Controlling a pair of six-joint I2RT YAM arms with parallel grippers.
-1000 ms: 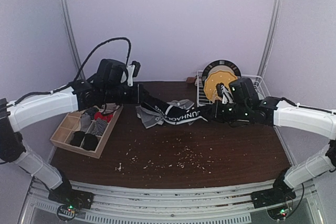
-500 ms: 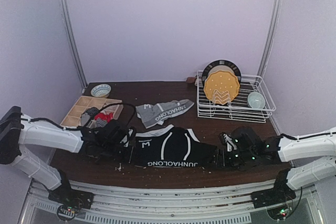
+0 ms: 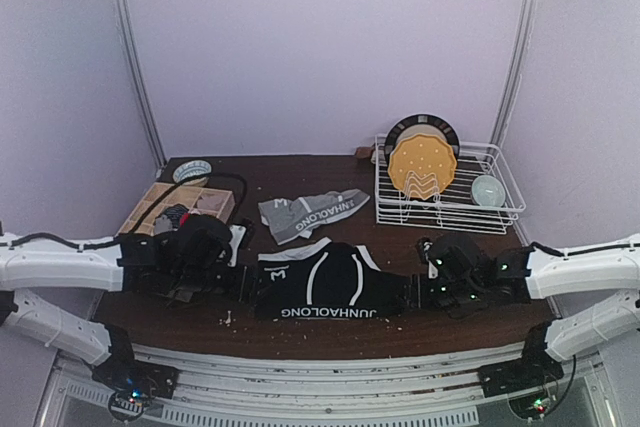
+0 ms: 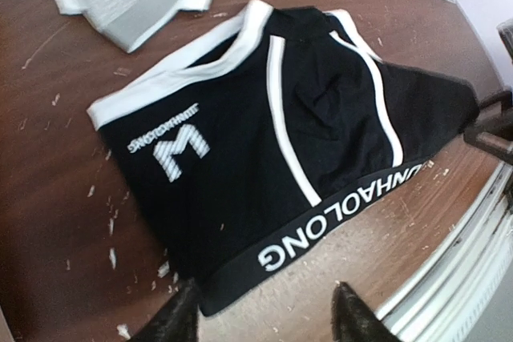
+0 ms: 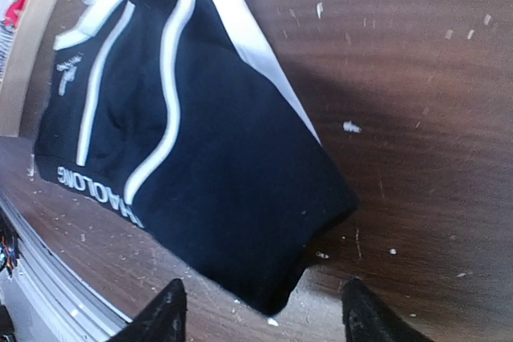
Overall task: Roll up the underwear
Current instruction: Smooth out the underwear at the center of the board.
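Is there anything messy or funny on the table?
Yes. Pale crumbs are scattered over the dark table around the flat black briefs, like something spilled. Behind them, the grey briefs lie crumpled.

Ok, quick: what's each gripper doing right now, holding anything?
Left gripper: open, holding nothing, at a corner of the black briefs.
Right gripper: open, holding nothing, at the briefs' other end.

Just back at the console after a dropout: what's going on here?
Both arms are at the black briefs, spread flat near the front edge of the table. The left gripper is at one end and the right gripper at the other, both open and holding nothing. No roll yet. The grey briefs lie behind, untouched.
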